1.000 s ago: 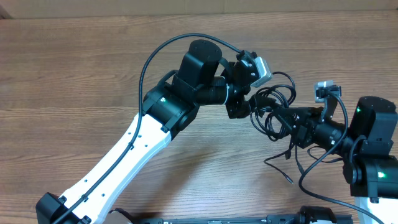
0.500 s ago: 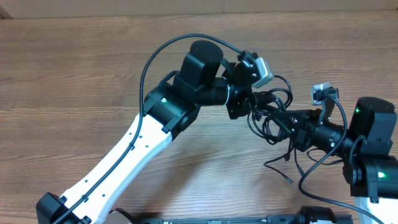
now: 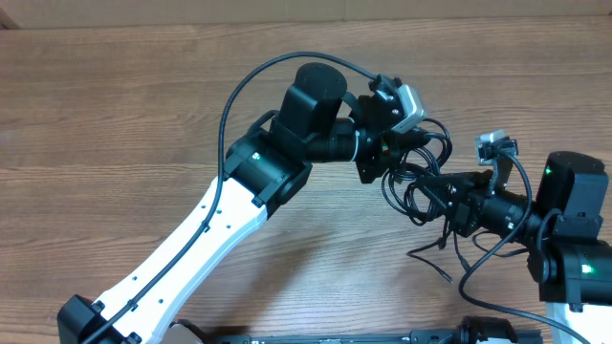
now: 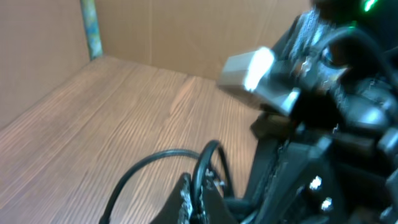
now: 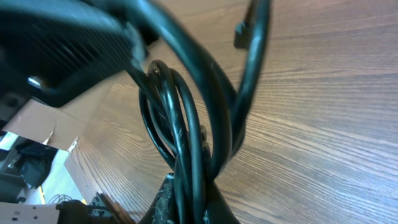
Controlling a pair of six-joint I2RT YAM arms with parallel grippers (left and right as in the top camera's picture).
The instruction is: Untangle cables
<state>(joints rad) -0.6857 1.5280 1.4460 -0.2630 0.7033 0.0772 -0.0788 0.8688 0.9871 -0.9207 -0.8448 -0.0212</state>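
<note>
The cables [image 3: 413,191] are a tangle of thin black cords hanging between my two grippers above the wooden table. My left gripper [image 3: 394,161] sits at the bundle's upper left. In the left wrist view it [image 4: 200,200] is shut on a single looping strand [image 4: 208,158]. From the right, my right gripper [image 3: 432,183] holds the bundle. Its wrist view shows it [image 5: 189,202] shut on several strands [image 5: 186,137] that fan upward. One plug end [image 5: 242,31] dangles above. Loose cable tails [image 3: 442,272] hang above the table below the right arm.
Cardboard walls [image 4: 161,31] stand along the table's far edges. The left arm's own thick wire [image 3: 251,81] arcs over its elbow. The right arm's base [image 3: 574,258] stands at the lower right, and the two wrists are very close together.
My left gripper has closed on a cable strand and shifted slightly up and right. The right gripper stayed shut on the bundle and edged a little left.
</note>
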